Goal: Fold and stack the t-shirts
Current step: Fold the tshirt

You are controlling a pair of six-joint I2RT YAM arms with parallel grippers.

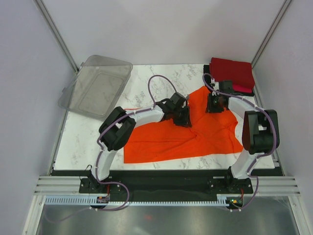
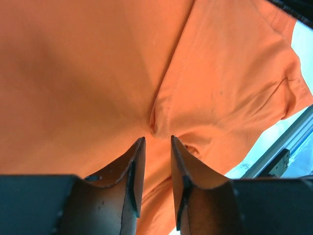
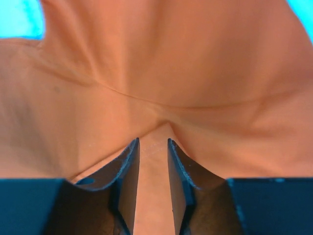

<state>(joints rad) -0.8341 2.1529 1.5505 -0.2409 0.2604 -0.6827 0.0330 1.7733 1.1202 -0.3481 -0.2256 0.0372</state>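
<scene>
The bright orange t-shirt (image 1: pixel 181 137) lies spread over the middle of the table, its far part pulled up between my two grippers. My left gripper (image 1: pixel 182 115) is opening over a fold of the orange cloth (image 2: pixel 98 73), which puckers at its tips (image 2: pixel 157 139). My right gripper (image 1: pixel 215 105) is opening over a fold further right, and the cloth (image 3: pixel 156 63) tents out from its tips (image 3: pixel 153 141). A folded dark red t-shirt (image 1: pixel 232 72) lies at the back right, with a pinkish-red one (image 1: pixel 243 88) showing under it. A black shirt is in view at the bottom of that stack.
A clear plastic bin (image 1: pixel 96 86) sits tilted over the back left corner of the marble table (image 1: pixel 88 142). Grey walls and frame posts close in the sides. A black rail runs along the near edge by the arm bases.
</scene>
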